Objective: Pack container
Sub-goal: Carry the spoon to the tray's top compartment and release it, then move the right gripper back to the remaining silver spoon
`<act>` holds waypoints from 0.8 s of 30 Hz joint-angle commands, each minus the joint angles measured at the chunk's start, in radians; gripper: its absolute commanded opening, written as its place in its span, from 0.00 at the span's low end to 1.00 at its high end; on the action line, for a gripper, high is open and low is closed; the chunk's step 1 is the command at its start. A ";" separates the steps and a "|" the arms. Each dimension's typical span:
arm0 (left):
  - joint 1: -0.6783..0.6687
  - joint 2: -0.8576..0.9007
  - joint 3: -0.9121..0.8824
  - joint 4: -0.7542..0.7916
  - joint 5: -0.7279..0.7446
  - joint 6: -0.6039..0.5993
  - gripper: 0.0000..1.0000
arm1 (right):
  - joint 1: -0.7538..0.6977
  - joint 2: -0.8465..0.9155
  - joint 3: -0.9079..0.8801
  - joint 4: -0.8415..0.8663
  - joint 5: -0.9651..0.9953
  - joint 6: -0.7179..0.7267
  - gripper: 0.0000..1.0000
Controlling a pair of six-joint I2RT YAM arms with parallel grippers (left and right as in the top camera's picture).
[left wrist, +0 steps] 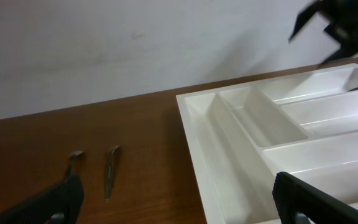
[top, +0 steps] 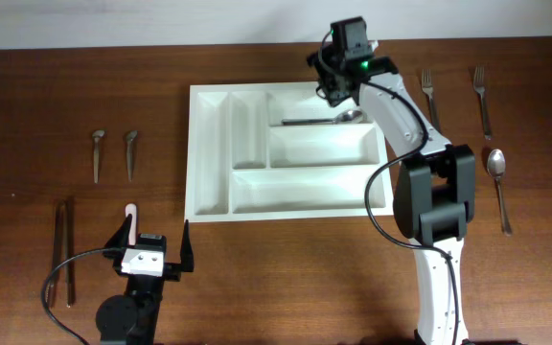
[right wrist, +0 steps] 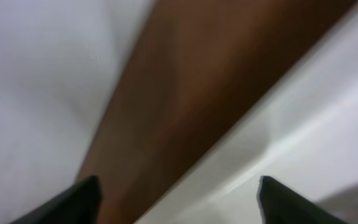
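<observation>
Overhead, we find the container (top: 319,149) mid-table, one spoon (top: 324,120) lying in its rearmost long compartment. The right gripper (top: 332,91) hangs above it, jaws wide, empty; the left gripper (top: 154,238) sits apart, jaws wide. We judge placement done; next: lift clear, fetch a fork (top: 429,91) on the right.

Left end effector (top: 157,233) sat pulled back, jaws wide apart; right arm reached forward, right end effector (right wrist: 178,190) jaws parted.

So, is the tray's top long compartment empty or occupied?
Occupied: one spoon lies flat in it, handle pointing left. The other four compartments of the white tray look empty.
</observation>
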 commanded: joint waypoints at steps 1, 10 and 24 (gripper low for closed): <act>0.006 -0.005 -0.005 -0.002 0.004 0.013 0.99 | -0.051 -0.033 0.146 -0.054 -0.007 -0.360 0.95; 0.006 -0.005 -0.005 -0.002 0.004 0.013 0.99 | -0.171 -0.046 0.502 -0.510 -0.007 -1.060 0.99; 0.006 -0.005 -0.005 -0.002 0.004 0.013 0.99 | -0.386 -0.047 0.673 -1.107 0.021 -1.373 0.99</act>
